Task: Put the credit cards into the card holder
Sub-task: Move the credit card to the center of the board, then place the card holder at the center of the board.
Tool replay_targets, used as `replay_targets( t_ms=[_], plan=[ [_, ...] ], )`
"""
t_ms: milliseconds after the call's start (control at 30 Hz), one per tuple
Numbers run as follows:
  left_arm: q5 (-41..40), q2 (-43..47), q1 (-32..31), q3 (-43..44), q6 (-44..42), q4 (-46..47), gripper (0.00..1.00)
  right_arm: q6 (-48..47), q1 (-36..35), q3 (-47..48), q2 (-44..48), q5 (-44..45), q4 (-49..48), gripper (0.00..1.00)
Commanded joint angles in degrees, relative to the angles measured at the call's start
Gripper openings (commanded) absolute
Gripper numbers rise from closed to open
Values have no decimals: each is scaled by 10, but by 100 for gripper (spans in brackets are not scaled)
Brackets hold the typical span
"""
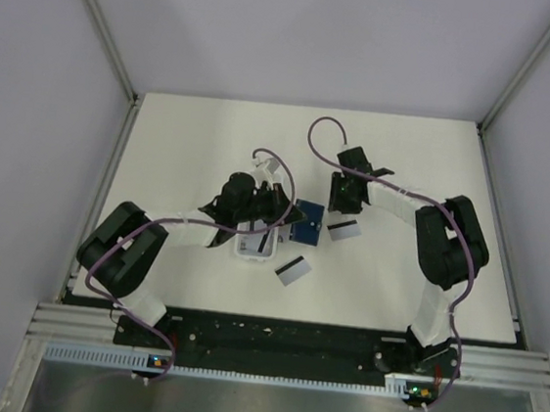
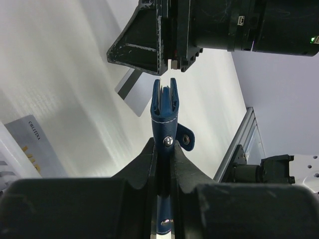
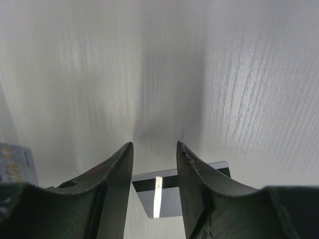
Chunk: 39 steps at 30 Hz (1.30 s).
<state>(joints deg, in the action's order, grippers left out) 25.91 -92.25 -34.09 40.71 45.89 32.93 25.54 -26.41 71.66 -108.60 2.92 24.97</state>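
Only left wrist shows card holder [image 2: 164, 123] clamped.

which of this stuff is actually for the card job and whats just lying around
For the job:
- blue card holder, clamped in the left end effector
- striped card beside it
- second card, nearer the arm bases
- right end effector, open over a card

Lying about:
- white plastic tray
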Motion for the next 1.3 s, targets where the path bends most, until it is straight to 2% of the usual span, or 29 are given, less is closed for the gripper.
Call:
replay_targets(
  t_ms=[0,400,667,800,1067,1267],
  plan=[
    [8,25,9,-9,-4,34,0,-8,7,15,-15,23,-7,40],
    [8,-3,19,-4,7,54,0,40,2,-135,69,73,5,39],
    [9,-39,24,30,10,53,0,64,-50,-220,119,71,10,44],
    [12,-74,29,74,13,34,0,94,-74,-269,156,72,9,44],
    [17,-152,31,190,0,-29,0,151,-93,-392,324,35,2,44],
    [41,-230,30,281,-19,-86,0,165,-94,-420,498,21,11,49]
  ],
)
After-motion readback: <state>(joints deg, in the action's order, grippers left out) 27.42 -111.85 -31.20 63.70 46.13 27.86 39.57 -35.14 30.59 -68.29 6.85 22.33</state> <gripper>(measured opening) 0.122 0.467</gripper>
